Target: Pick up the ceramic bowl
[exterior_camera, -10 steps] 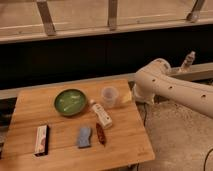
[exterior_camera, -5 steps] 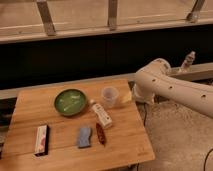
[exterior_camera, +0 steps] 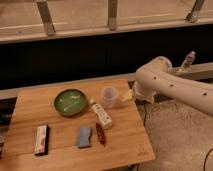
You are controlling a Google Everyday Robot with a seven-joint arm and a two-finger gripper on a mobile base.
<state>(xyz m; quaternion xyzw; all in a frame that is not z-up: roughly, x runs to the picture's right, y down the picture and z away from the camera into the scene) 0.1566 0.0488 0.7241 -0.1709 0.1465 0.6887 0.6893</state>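
- Clearly, the ceramic bowl [exterior_camera: 70,101] sits upright on the wooden surface [exterior_camera: 30,115], left of centre in the frame and toward the surface's far edge; it is glossy green with a darker rim.
- Just right of it, apart from it, stands a small translucent plastic cup [exterior_camera: 109,96].
- Between and below the two lies a white bottle [exterior_camera: 101,114] on its side, its cap end pointing toward the bowl.
- Lower in the frame lie a reddish-brown packet [exterior_camera: 100,133] and, just beside it, a blue-grey pouch [exterior_camera: 84,136].
- At the lower left lies a flat box [exterior_camera: 41,139] with a black side.
- The white arm [exterior_camera: 165,85] reaches in from the right edge, its bent elbow just off the surface's right side.
- The tool [exterior_camera: 189,60] is raised at the upper right of the frame, well apart from the bowl, released and grasping nothing.
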